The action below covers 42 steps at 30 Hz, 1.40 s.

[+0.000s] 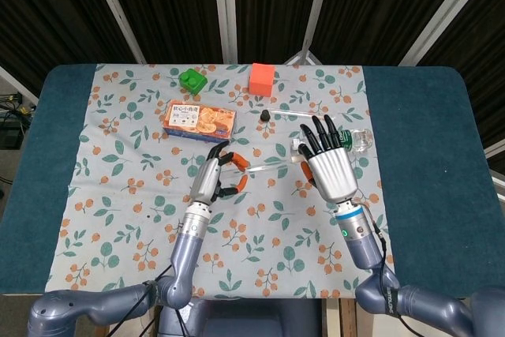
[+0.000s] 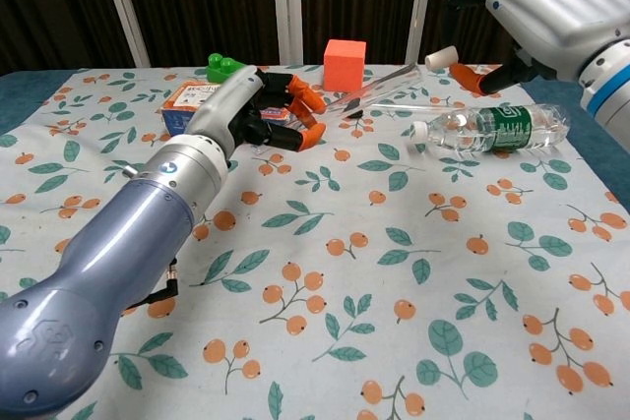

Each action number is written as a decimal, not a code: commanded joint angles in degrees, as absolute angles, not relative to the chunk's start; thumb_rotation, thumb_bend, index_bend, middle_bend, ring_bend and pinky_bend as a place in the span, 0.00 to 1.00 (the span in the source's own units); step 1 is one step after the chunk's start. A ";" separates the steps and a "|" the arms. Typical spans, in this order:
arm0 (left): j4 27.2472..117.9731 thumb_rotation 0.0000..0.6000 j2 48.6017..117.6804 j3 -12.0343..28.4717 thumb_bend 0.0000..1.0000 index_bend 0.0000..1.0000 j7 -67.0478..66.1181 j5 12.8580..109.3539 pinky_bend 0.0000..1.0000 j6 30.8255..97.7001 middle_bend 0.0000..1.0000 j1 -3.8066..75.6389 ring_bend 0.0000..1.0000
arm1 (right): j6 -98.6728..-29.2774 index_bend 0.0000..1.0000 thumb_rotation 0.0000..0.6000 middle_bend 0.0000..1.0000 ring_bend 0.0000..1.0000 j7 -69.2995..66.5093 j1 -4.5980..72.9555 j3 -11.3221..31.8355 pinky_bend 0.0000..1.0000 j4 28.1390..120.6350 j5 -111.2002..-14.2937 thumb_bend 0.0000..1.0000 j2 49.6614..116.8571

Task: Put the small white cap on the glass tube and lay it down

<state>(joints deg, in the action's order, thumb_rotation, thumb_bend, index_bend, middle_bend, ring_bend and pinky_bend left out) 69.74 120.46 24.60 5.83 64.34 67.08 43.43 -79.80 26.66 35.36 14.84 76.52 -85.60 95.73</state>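
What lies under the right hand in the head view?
The right hand covers most of a plastic water bottle; only its two ends show. Whether the white cap sits below cannot be seen there.

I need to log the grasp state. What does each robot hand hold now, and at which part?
The left robot hand grips the glass tube at one end. The right robot hand pinches the small white cap by its side, near the tube's free end.

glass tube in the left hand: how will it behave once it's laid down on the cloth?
Likely to roll: the glass tube looks round, smooth and thin. Probably fragile and slippery, being clear glass. The left hand grips only one end, so the free end may swing.
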 commanded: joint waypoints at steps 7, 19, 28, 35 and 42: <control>70.23 1.00 120.61 25.02 0.76 0.56 5.56 63.77 0.00 67.23 0.50 42.98 0.08 | -80.00 0.61 1.00 0.22 0.02 27.11 35.15 14.50 0.00 76.82 -85.41 0.43 95.84; 71.30 1.00 120.81 25.20 0.76 0.56 4.90 63.24 0.00 67.00 0.50 42.70 0.08 | -80.03 0.61 1.00 0.22 0.02 27.68 35.19 14.54 0.00 77.31 -85.17 0.43 95.84; 71.50 1.00 121.48 25.54 0.76 0.56 4.81 62.65 0.00 66.85 0.50 42.62 0.08 | -80.10 0.61 1.00 0.22 0.02 27.79 35.08 14.04 0.00 77.23 -85.37 0.43 96.20; 71.54 1.00 121.85 25.90 0.76 0.56 4.47 62.37 0.00 66.70 0.50 42.78 0.08 | -80.06 0.61 1.00 0.22 0.02 27.58 35.12 14.00 0.00 76.83 -85.35 0.43 96.37; 71.61 1.00 122.22 26.15 0.76 0.56 4.01 62.15 0.00 66.52 0.50 43.02 0.08 | -80.34 0.61 1.00 0.22 0.02 27.50 35.00 13.69 0.00 76.71 -85.71 0.43 96.48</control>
<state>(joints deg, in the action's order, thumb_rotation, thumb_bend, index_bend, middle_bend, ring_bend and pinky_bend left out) 71.61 122.22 26.15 4.01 62.15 66.52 43.01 -80.34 27.50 35.00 13.70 76.71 -85.72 96.48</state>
